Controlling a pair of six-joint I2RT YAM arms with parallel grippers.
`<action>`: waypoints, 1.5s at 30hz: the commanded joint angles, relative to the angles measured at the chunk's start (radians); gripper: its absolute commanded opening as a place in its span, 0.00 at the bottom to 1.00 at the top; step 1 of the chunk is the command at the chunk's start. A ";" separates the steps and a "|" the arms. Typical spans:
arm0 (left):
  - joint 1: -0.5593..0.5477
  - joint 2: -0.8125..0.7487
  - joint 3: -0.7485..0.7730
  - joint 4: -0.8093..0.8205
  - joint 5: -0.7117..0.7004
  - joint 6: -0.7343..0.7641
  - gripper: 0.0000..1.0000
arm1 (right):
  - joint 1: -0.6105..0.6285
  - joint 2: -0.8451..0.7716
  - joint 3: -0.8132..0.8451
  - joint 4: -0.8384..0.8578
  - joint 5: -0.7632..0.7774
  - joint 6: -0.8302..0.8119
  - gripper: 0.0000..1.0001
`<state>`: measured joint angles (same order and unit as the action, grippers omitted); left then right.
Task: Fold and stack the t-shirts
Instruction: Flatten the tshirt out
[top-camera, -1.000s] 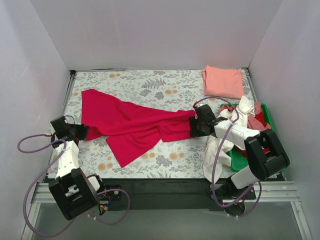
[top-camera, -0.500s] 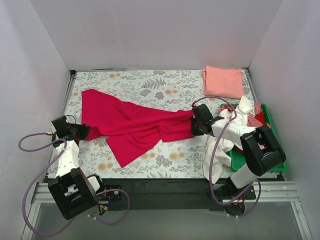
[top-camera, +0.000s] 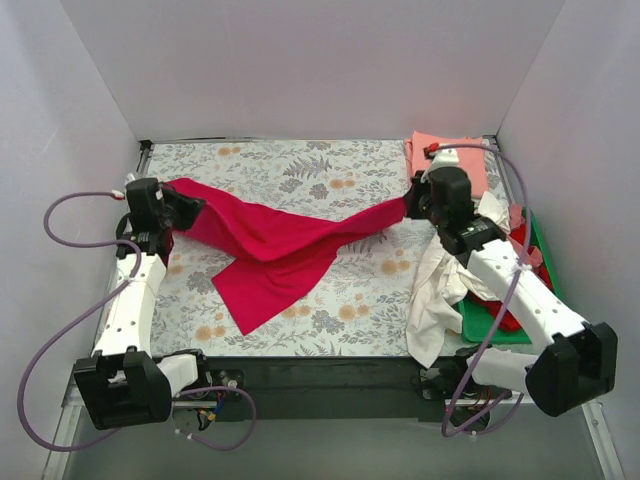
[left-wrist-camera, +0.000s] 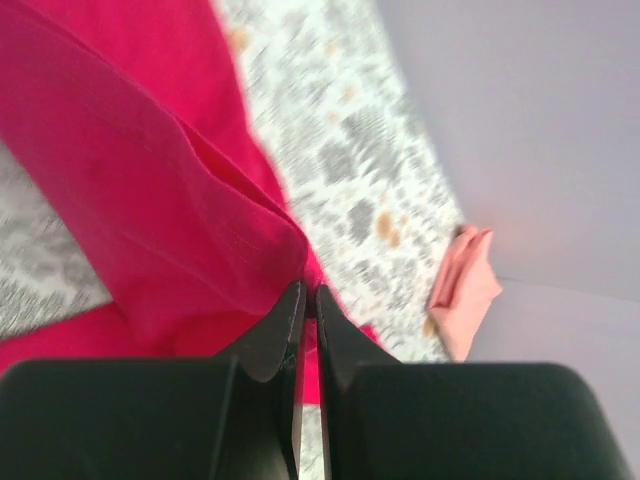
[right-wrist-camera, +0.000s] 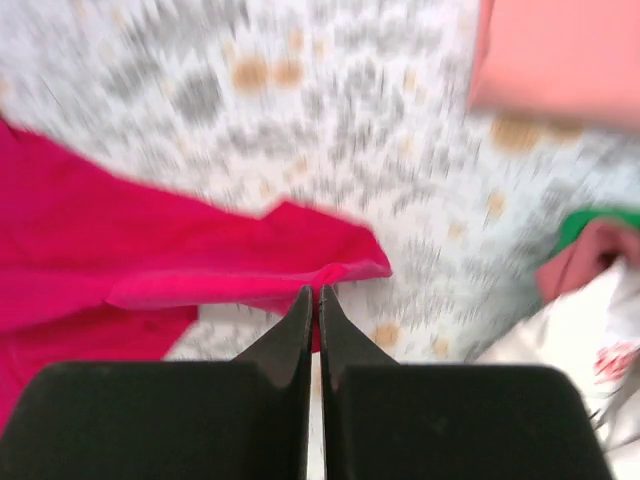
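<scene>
So the big crimson t-shirt (top-camera: 275, 245) is strung right across the floral tabletop (top-camera: 300, 165), with one arm on each end. The left claw (top-camera: 192, 212) is up near the far left corner. Its two black fingers are squeezed together on a bunched fold of the crimson cloth, and in the left wrist view you can see the fabric pinched right at the tips. The right claw (top-camera: 410, 208) is over by the right edge towards the far end, clamped the same way on the opposite end of the shirt. Its wrist view is pretty blurry, but the fingers are closed tight on a thin crimson edge.

Between the two claws the shirt runs as a long band that sags in the middle. A big loose flap trails off it towards the near edge, left of centre, and lies flat on the tabletop.

In the far right corner there's a salmon-pink t-shirt (top-camera: 470, 165), folded flat and lying just behind the right claw. I can't tell if the arm is touching it or just passing above.

Along the right edge there's a green tray (top-camera: 478, 325) with a jumbled heap of shirts (top-camera: 495, 210) in it, a mix of white, pink and red, and the right arm is reaching across it. A white shirt (top-camera: 432, 300) spills out of that heap and droops down to the near edge of the tabletop, close to the near right corner.
</scene>
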<state>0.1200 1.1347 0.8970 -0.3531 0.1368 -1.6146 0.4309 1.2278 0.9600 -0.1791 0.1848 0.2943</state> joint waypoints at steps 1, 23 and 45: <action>-0.003 -0.072 0.181 -0.056 -0.075 0.042 0.00 | -0.026 -0.082 0.167 0.050 0.047 -0.098 0.01; -0.003 -0.111 1.246 -0.377 -0.258 0.248 0.00 | -0.032 -0.303 0.858 -0.074 -0.004 -0.291 0.01; -0.051 -0.063 0.889 -0.267 -0.523 0.254 0.00 | -0.034 -0.046 0.904 0.029 0.125 -0.391 0.01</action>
<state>0.0734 0.9829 1.9076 -0.6422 -0.2893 -1.3571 0.4011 1.0676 1.9266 -0.2123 0.2104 -0.0544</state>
